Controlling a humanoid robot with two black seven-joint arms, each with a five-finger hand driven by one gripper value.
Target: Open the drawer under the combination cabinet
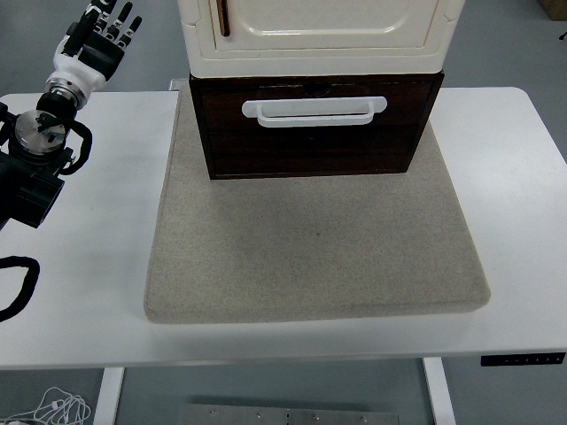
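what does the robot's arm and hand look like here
The left arm is bulky matte black with a round silver metal cap at one joint and a black cable looping below it. Its wrist is a white shell on a silver ring. The left hand has black segmented fingers with pale knuckle accents.

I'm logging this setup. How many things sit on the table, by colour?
Cream: 1, the cabinet
Dark brown: 1, the drawer with a white handle
Beige: 1, the mat
Total: 3, on the white table
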